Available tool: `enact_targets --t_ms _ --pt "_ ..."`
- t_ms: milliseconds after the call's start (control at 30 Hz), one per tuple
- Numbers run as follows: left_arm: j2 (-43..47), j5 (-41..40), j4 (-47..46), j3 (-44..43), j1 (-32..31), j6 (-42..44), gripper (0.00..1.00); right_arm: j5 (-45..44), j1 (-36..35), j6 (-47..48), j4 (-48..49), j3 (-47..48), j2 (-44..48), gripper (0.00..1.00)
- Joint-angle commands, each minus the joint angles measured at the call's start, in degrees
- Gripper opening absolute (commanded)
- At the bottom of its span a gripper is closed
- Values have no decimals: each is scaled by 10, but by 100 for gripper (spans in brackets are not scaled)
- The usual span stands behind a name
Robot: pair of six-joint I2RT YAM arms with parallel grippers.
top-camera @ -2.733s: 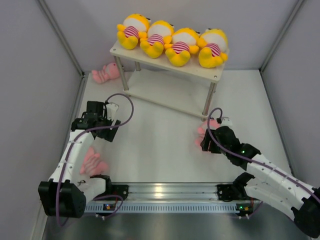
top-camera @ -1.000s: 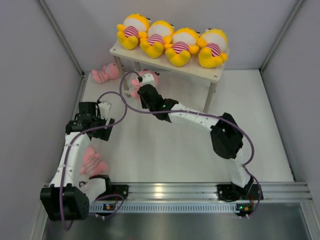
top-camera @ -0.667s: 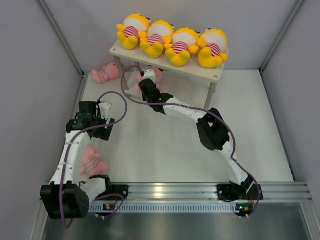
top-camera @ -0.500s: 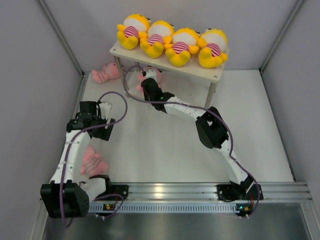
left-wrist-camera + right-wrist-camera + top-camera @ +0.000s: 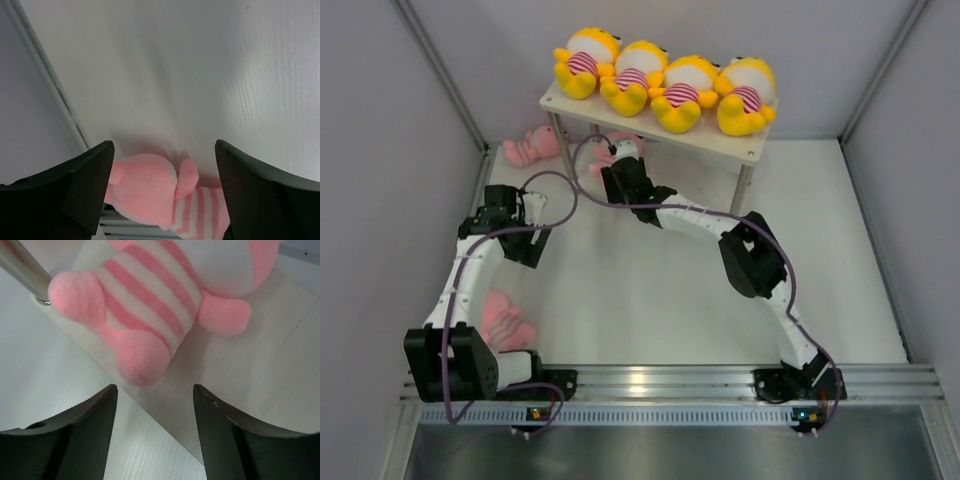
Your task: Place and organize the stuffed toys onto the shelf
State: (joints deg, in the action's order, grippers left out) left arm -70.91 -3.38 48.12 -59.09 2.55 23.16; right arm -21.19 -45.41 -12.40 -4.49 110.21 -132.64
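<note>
Reach marks the right arm (image 5: 700, 220): it stretches low across the counter (image 5: 650, 300) to the shelf (image 5: 720, 138), its right fingers (image 5: 75, 435) parted and released. A pink stuffed toy (image 5: 145, 300) lies belly-up on the lower board (image 5: 240, 370), just beyond the tips and unclasped.

The left arm (image 5: 470, 280) is folded by the wall, its left fingers (image 5: 85, 190) spread wide and empty. A second pink toy (image 5: 145, 187) lies apart on the counter. Four yellow toys (image 5: 690, 80) line the top board, and a third pink toy (image 5: 528, 148) lies beside the shelf.
</note>
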Motion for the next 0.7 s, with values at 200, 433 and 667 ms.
enact_targets --t_ms 200,433,667 --pt "-90 -103 -154 -87 -1 45 83 -17 -36 55 70 -92 163 70" --pt "-190 -144 -223 -165 -1 61 75 -31 -52 77 121 -214 261 71" --pt "-331 -135 -221 -288 0 49 64 -11 -58 92 131 -279 334 70"
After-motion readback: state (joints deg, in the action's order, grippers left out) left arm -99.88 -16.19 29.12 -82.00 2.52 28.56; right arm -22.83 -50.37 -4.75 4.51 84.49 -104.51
